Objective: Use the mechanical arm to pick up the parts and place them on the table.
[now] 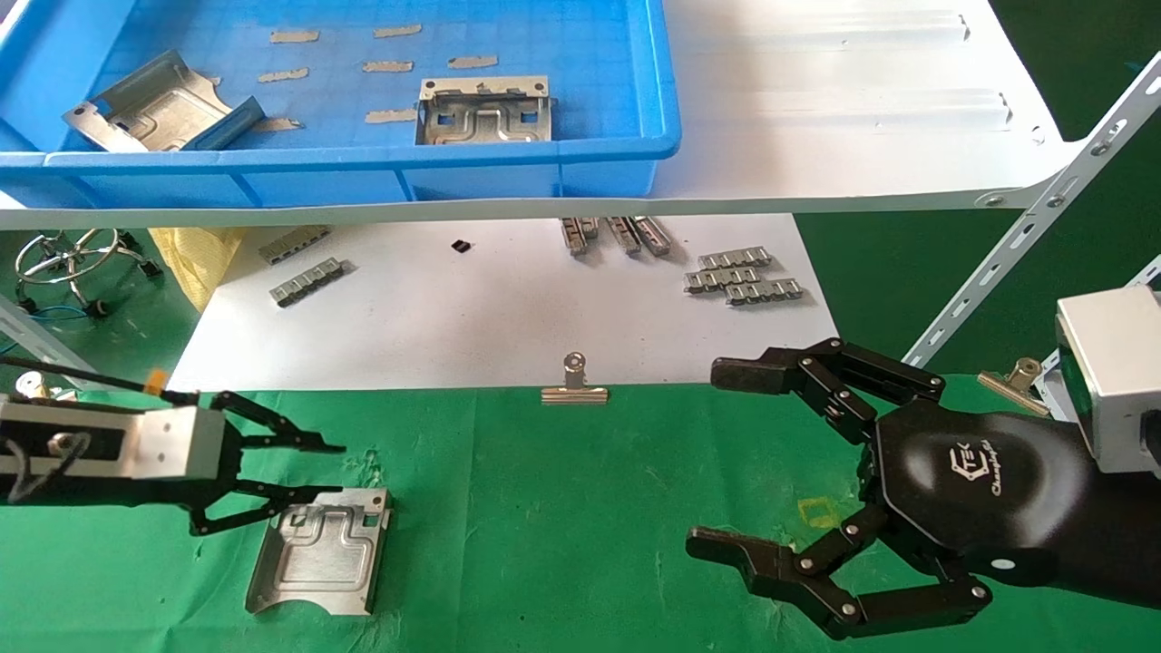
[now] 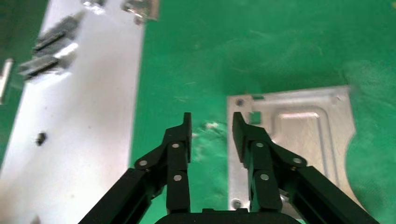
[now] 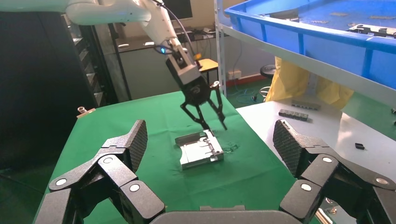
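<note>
One silver part (image 1: 322,549) lies flat on the green table (image 1: 562,526) at the front left. It also shows in the left wrist view (image 2: 303,135) and the right wrist view (image 3: 201,151). My left gripper (image 1: 331,469) is open and empty just above the part's far edge, one finger over the plate and one over the cloth (image 2: 212,122). Two more parts (image 1: 150,104) (image 1: 485,113) lie in the blue bin (image 1: 544,168). My right gripper (image 1: 717,458) hangs wide open and empty over the table's right side (image 3: 210,140).
The bin stands on the white shelf (image 1: 816,136), which overhangs the white sheet (image 1: 499,317) holding grey ridged strips (image 1: 739,277). Binder clips (image 1: 574,385) (image 1: 1011,381) sit at the cloth's far edge. A slanted shelf brace (image 1: 1025,236) rises at the right.
</note>
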`<state>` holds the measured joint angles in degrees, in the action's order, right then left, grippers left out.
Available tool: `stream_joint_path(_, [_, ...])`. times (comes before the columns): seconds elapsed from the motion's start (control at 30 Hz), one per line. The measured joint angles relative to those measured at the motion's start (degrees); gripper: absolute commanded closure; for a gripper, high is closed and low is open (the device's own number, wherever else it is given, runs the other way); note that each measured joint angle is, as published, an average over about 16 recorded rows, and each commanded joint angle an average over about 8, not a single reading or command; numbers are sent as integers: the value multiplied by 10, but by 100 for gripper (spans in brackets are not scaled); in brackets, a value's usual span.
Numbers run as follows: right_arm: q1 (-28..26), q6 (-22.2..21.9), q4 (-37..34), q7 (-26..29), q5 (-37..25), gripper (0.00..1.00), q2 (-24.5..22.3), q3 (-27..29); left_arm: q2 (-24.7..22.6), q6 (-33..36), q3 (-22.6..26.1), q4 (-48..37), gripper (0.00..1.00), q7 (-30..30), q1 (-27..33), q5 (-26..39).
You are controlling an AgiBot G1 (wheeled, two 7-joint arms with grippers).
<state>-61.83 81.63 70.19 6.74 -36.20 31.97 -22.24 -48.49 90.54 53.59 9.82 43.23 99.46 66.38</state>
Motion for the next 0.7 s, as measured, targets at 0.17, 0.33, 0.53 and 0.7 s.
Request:
stream_joint_path(0.17, [0, 0, 0, 0, 0, 0, 0, 0, 5, 5, -18, -19, 0, -38, -7, -41])
stream_joint_path(0.33, [0, 0, 0, 0, 0, 0, 0, 0, 13, 8, -43, -31, 0, -101, -28, -94])
stream_joint_path(0.53, [0, 0, 0, 0, 0, 0, 0, 0, 19, 11, -69, -38, 0, -161, -60, -149])
stream_joint_path(0.7, [0, 0, 0, 0, 0, 0, 0, 0, 20, 12, -78, -40, 0, -181, -74, -168])
